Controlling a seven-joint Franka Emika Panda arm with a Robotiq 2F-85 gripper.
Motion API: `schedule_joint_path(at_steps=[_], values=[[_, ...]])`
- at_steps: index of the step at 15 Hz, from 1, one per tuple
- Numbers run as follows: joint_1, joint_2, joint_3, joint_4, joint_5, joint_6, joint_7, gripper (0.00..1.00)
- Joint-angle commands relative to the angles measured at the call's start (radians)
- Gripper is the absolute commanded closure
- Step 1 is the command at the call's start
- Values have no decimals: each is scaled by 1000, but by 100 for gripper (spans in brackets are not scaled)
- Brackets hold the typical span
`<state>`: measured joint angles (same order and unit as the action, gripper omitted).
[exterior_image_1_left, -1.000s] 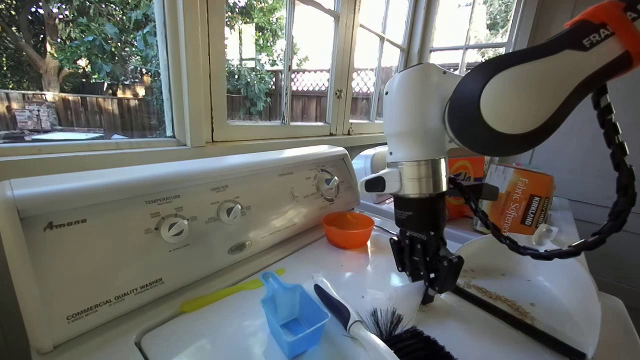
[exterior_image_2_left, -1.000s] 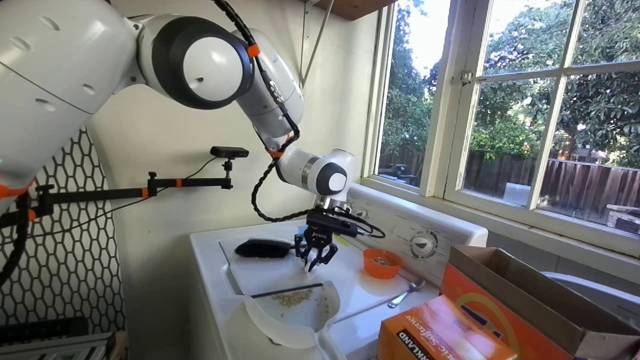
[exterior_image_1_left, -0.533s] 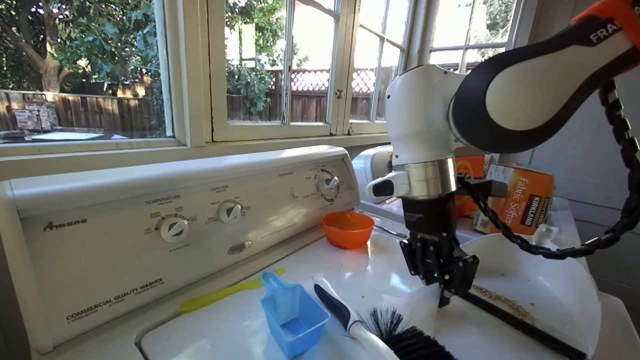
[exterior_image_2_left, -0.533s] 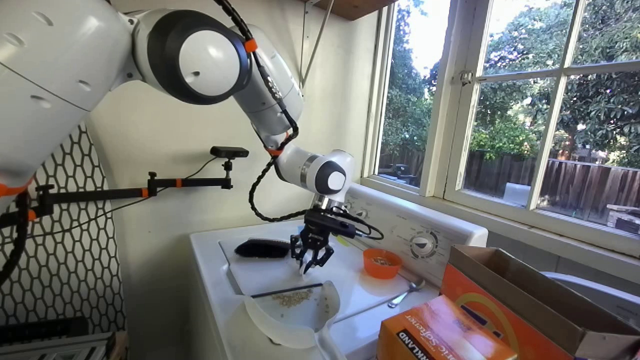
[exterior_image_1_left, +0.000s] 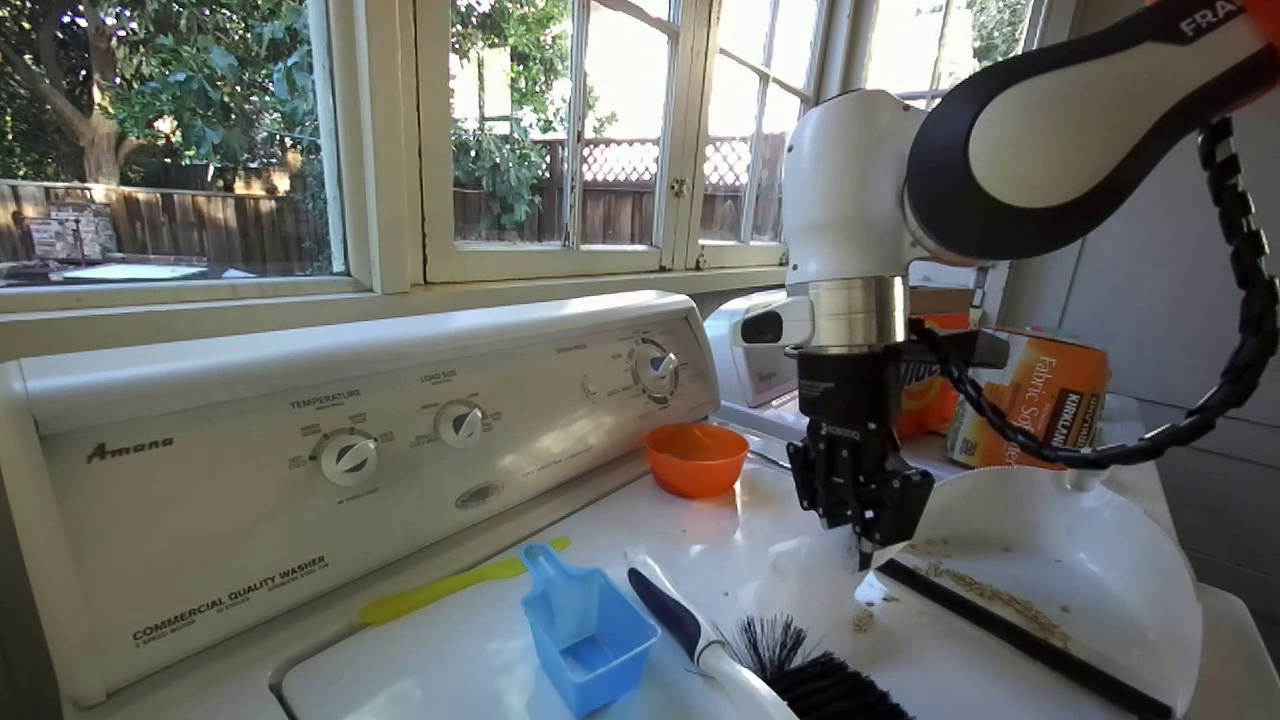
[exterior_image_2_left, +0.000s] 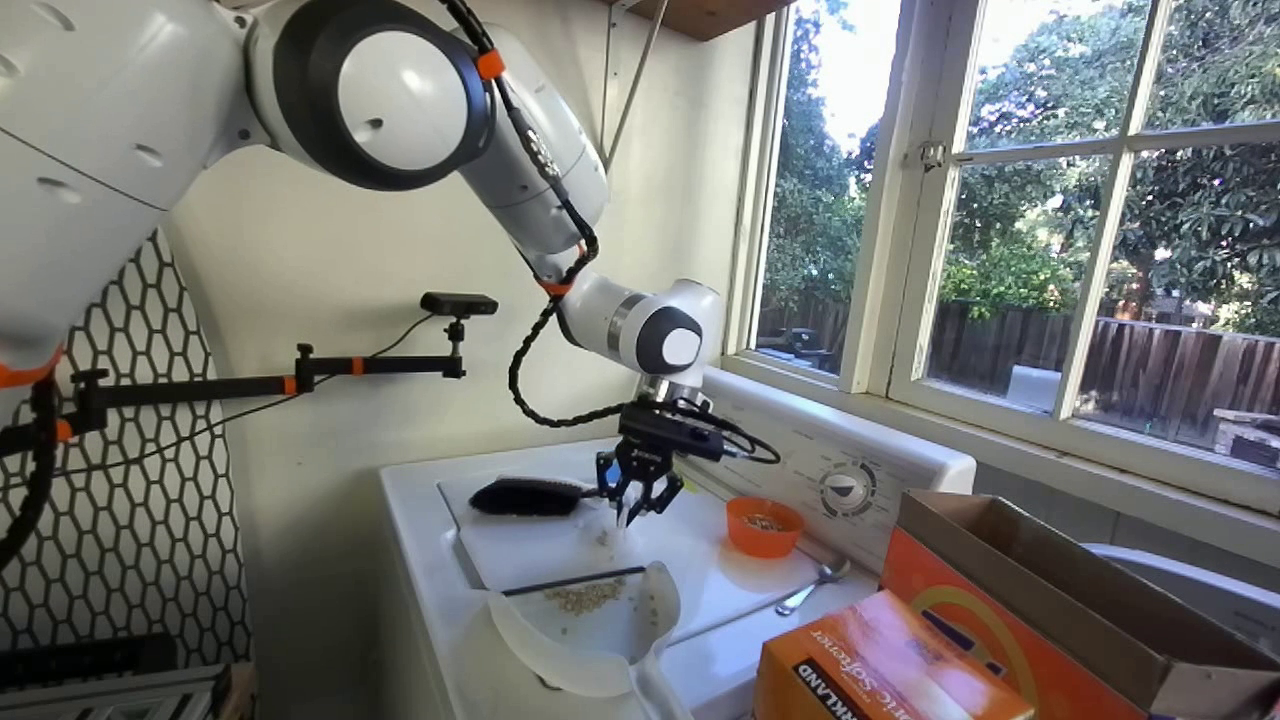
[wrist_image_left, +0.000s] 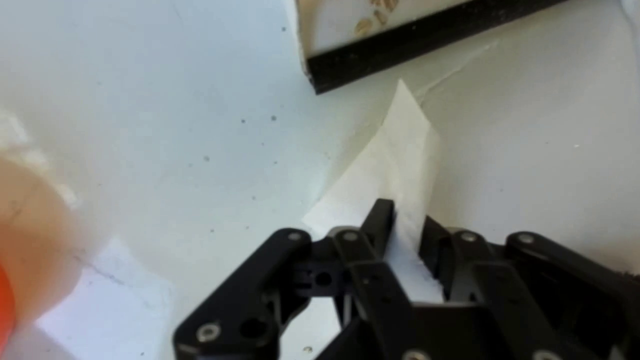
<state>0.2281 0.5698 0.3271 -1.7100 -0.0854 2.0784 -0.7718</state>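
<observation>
Grasping a thin white sheet (wrist_image_left: 400, 165) tightly between the fingers (wrist_image_left: 378, 222), holding it over the washer (exterior_image_1_left: 470, 650), near the dustpan (exterior_image_1_left: 1110, 560) containing tan flakes (exterior_image_2_left: 583, 598).

Claw (wrist_image_left: 407, 225) pinching folded white paper (wrist_image_left: 395, 155), black-edged dustpan (wrist_image_left: 400, 46) near its tip, tan flakes (wrist_image_left: 364, 26) inside

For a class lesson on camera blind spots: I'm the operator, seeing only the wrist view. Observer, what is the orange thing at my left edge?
Observer: A bowl with small bits inside.
Operator: My gripper pinches a white piece. Anything on the washer lid nearby?
Observer: Yes, a small cluster of flakes, between the brush and the dustpan.
Operator: Where does that brush lie?
Observer: On the lid too, beside the blue scoop.
</observation>
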Motion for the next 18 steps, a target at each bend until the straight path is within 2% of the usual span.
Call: schedule_joint_path(at_steps=[1,6,11,18], values=[[-8,9,1,-14,47,97,19,97],[-5,51,0,-1,78,216,51,97],[-7,95,8,13,83,280,76,97],[-35,88,42,0,97,234,23,97]])
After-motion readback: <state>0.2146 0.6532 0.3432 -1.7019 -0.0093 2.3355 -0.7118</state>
